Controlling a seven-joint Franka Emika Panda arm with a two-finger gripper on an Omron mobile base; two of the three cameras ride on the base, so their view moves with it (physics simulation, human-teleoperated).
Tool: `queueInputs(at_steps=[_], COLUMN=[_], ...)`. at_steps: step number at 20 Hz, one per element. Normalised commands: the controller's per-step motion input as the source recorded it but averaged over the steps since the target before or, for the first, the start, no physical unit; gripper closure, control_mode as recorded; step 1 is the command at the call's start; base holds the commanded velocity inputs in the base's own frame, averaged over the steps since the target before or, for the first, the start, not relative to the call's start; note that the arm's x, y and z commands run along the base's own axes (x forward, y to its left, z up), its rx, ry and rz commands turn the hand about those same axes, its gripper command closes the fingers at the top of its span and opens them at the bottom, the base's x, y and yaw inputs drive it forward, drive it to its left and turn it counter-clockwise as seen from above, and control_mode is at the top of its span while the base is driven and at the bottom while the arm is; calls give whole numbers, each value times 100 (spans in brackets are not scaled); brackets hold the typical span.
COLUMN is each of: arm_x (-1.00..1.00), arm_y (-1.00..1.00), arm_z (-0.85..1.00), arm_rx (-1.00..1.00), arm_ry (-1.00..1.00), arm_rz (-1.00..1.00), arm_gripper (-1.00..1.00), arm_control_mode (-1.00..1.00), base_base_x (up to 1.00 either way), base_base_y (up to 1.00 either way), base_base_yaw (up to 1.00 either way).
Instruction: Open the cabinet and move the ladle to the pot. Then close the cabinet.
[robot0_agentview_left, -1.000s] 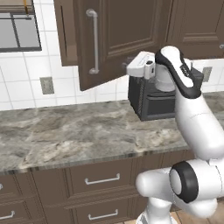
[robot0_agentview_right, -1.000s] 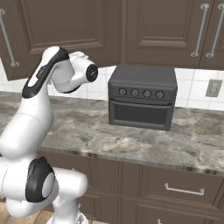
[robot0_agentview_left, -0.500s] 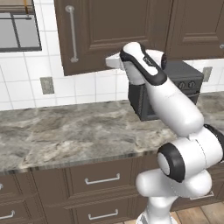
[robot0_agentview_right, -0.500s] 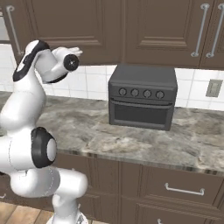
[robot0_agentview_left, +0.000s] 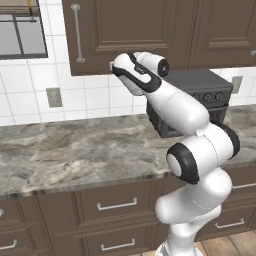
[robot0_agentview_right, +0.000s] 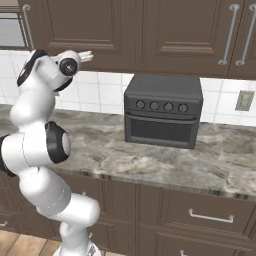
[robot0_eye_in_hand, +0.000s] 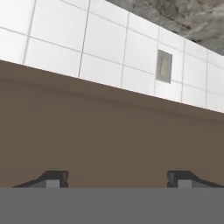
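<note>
- The cabinet (robot0_agentview_left: 135, 35) hangs on the wall at the upper left of the left base view; its door is shut and its long silver bar handle (robot0_agentview_left: 77, 33) stands vertical near the left edge.
- Just above the cabinet's lower edge is the gripper (robot0_eye_in_hand: 117, 178). In the hand view its two fingertips (robot0_eye_in_hand: 53, 178) stand wide apart, with only the brown cabinet surface before them; it holds nothing.
- To the right, a dark toaster oven (robot0_agentview_right: 163, 111) sits on the marble counter (robot0_agentview_right: 150, 160).

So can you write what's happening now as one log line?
cabinet: door shut | gripper: open, empty, beside the door's lower edge | toaster oven: on counter
</note>
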Motion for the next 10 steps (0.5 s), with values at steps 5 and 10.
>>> queueInputs(at_steps=[5, 10], arm_x=[85, 77], arm_y=[0, 0], arm_z=[0, 9], arm_rx=[0, 0], arm_ry=[12, 14], arm_rz=[-19, -20], arm_gripper=[-100, -100], arm_control_mode=[-100, -100], base_base_x=[0, 0], base_base_y=[0, 0], base_base_yaw=[0, 0])
